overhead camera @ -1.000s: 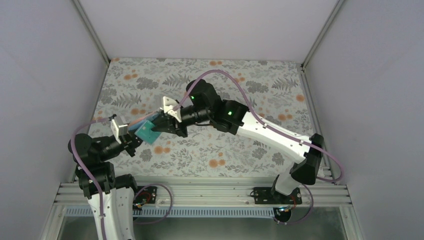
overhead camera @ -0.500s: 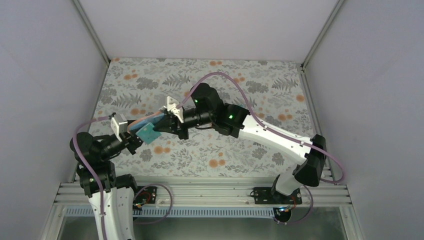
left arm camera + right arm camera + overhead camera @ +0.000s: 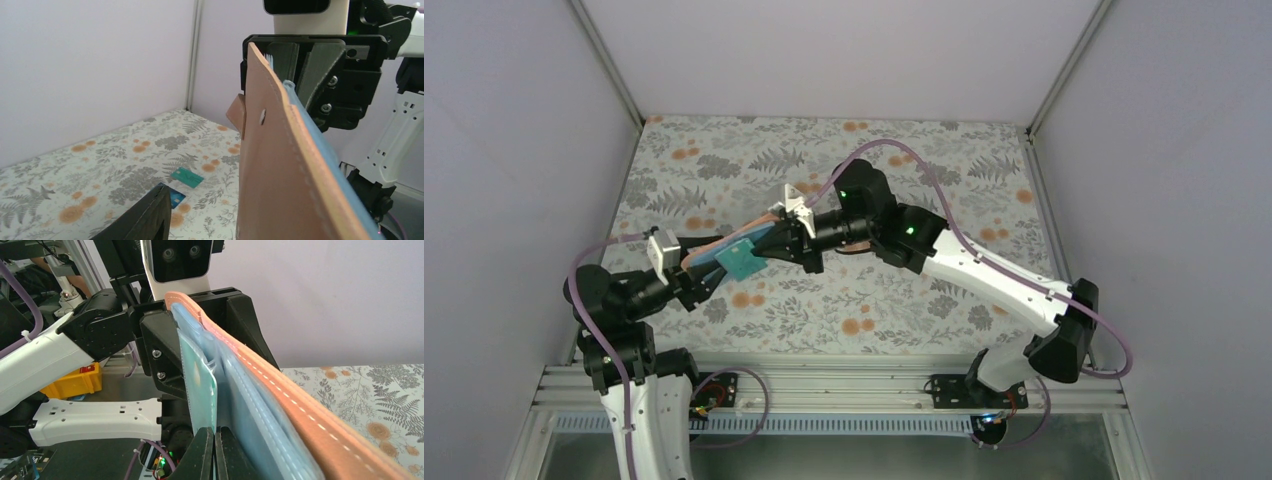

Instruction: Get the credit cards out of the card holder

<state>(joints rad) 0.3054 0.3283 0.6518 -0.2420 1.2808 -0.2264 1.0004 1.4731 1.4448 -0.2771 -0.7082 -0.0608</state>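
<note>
Change from a second ago: right end effector [image 3: 215, 452] goes from part-open to pressed together and its arm sits further right. Left end effector [image 3: 702, 262] goes from clamped to spread. The reddish-brown leather folding card holder with light blue lining [image 3: 724, 245] hangs in the air between the two, over the left-centre of the floral-cloth worktop [image 3: 904, 180]. Right wrist view: right tips pinch the holder's inner leaves, a mint-green stitched leaf [image 3: 200, 385] against the blue lining; cannot tell if a card sits inside it. Left wrist view: near left finger [image 3: 145, 220] stands off the leather with worktop showing through the gap; far finger hidden behind the holder. Reads as a handover: the right side alone carries the holder, left is free to pick. Two cards already lie on the worktop below, a teal green rectangular card [image 3: 187, 177] and a dark blue rectangular card [image 3: 174, 198], just beside each other. Red card not seen, probably inside the holder, so task looks part done. Room: holder's far end sits between the left fingers, so left needs a straight back-out, minding the small leather tab [image 3: 237, 112]. Left side wall [image 3: 524, 200] is near the left arm; open worktop lies to the right and back.
</note>
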